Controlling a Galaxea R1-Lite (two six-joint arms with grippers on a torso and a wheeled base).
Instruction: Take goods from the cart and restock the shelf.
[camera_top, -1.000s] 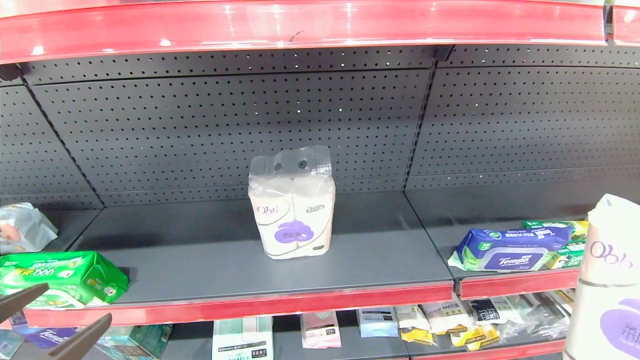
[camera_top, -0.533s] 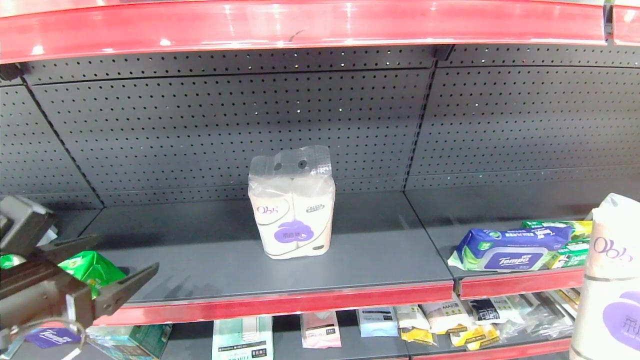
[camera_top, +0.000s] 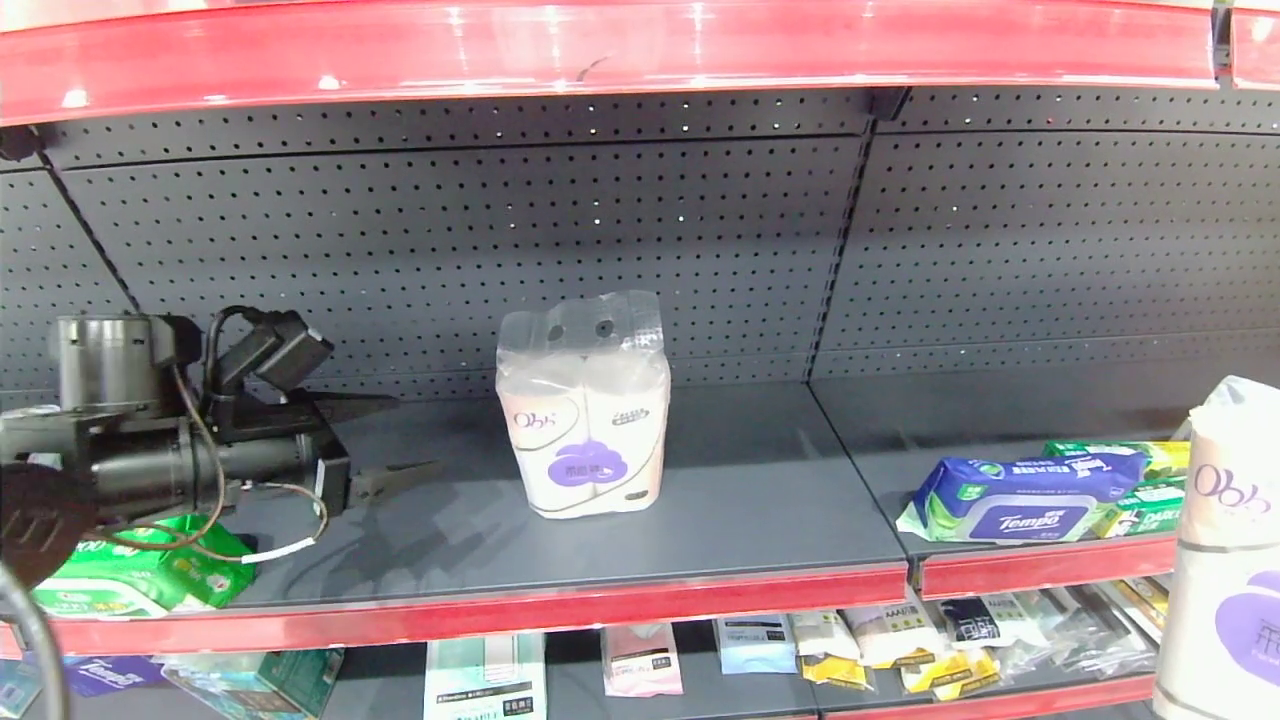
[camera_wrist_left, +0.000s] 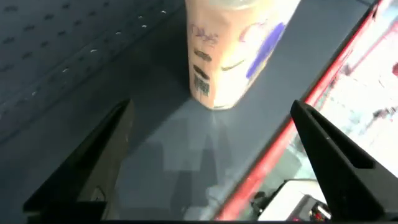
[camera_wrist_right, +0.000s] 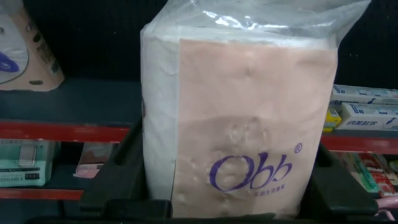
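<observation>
Left end effector risen, spread wide, right end effector seemingly pinching tissue pack

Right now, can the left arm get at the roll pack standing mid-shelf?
Probably yes. The left arm is over the shelf beside the roll pack, jaws open and pointed at it, with bare shelf between.

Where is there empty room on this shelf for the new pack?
The new pack fits on the shelf between the standing toilet paper pack and the blue wipes. A smaller gap lies between that pack and the left gripper. Crowded: the left end by the green pack, the right end by the wipes.
</observation>
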